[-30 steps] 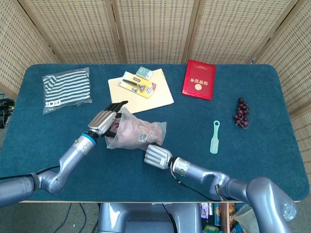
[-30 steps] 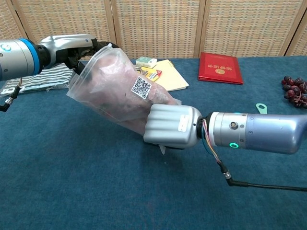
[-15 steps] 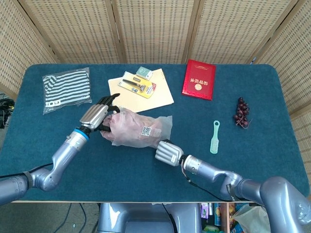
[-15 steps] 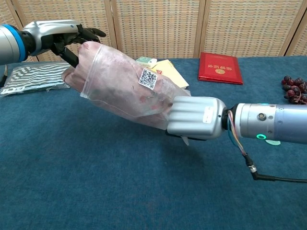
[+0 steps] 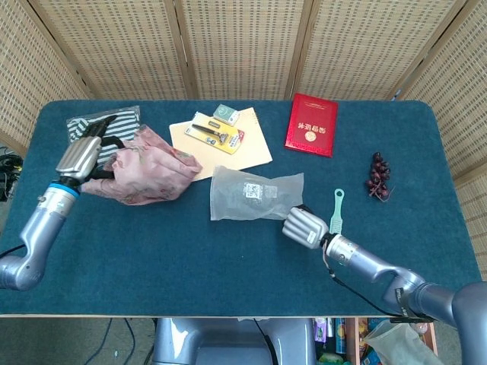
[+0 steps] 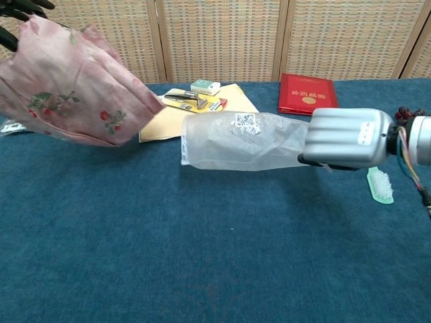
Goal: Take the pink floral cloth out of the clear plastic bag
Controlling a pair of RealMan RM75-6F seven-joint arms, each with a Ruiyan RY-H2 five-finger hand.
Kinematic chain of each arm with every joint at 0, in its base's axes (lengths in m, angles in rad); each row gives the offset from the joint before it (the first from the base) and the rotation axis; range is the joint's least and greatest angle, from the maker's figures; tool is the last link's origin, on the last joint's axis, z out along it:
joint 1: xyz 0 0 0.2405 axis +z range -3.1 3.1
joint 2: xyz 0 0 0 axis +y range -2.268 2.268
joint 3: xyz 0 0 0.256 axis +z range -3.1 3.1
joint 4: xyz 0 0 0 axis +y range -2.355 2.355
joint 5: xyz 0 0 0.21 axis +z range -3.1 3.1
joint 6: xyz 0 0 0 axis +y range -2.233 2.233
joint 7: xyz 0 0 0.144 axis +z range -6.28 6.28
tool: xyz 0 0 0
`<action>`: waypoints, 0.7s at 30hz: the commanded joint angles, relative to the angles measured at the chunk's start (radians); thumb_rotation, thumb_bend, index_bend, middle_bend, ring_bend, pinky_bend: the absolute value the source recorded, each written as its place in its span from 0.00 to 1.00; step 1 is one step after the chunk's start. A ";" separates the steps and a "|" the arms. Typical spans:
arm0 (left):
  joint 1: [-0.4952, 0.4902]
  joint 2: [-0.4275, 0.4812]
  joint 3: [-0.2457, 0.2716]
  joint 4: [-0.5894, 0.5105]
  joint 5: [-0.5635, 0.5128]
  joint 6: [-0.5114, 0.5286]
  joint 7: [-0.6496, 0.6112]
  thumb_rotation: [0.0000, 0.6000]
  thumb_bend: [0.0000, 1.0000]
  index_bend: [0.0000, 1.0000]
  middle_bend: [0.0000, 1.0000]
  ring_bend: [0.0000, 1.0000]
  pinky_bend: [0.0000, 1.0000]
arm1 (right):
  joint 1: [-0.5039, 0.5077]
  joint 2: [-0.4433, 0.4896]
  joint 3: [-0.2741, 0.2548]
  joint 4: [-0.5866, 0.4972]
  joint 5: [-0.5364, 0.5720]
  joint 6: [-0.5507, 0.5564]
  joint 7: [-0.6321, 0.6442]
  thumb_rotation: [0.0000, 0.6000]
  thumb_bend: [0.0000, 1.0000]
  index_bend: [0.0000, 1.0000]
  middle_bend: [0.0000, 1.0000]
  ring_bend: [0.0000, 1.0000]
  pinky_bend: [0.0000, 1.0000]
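The pink floral cloth [image 5: 148, 174] [image 6: 71, 87] is outside the bag, bunched and lifted at the left of the table. My left hand [image 5: 85, 154] grips its left end; in the chest view only dark fingertips [image 6: 23, 5] show at the top left corner. The clear plastic bag [image 5: 255, 194] [image 6: 246, 142] hangs empty and stretched sideways in the middle, its QR label facing up. My right hand [image 5: 304, 227] [image 6: 347, 138] holds the bag's right end in closed fingers.
A striped packaged item [image 5: 80, 125] lies behind my left hand. A tan folder [image 5: 247, 141] carrying a razor pack [image 5: 217, 134] and small box [image 5: 227, 112] sits at the back. A red booklet [image 5: 311, 125], green brush [image 5: 335, 215] and grapes [image 5: 377, 176] lie to the right.
The cloth has come fully out of the bag. My left hand carried it left and up. My right hand pulled the emptied bag to the right.
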 commanded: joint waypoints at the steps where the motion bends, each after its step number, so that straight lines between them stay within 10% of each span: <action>1: 0.025 0.022 0.006 0.027 0.015 -0.001 -0.034 1.00 0.51 0.65 0.00 0.00 0.00 | -0.020 0.025 -0.006 -0.003 0.007 0.013 0.001 1.00 0.89 0.85 0.91 0.88 1.00; 11: 0.061 0.026 0.027 0.076 0.069 -0.004 -0.117 1.00 0.52 0.65 0.00 0.00 0.00 | -0.065 0.049 -0.016 0.008 0.010 0.039 0.012 1.00 0.89 0.85 0.91 0.88 1.00; 15: 0.069 0.030 0.033 0.077 0.092 -0.009 -0.147 1.00 0.47 0.16 0.00 0.00 0.00 | -0.076 0.045 -0.014 0.014 -0.001 0.062 0.028 1.00 0.87 0.79 0.84 0.88 1.00; 18: 0.076 0.039 0.035 0.068 0.101 -0.005 -0.153 1.00 0.32 0.00 0.00 0.00 0.00 | -0.087 0.047 -0.009 0.017 0.000 0.077 0.036 1.00 0.48 0.50 0.62 0.79 0.92; 21: 0.090 0.055 0.036 0.046 0.118 0.023 -0.150 1.00 0.27 0.00 0.00 0.00 0.00 | -0.114 0.058 0.013 0.005 0.032 0.102 0.014 1.00 0.09 0.17 0.28 0.44 0.57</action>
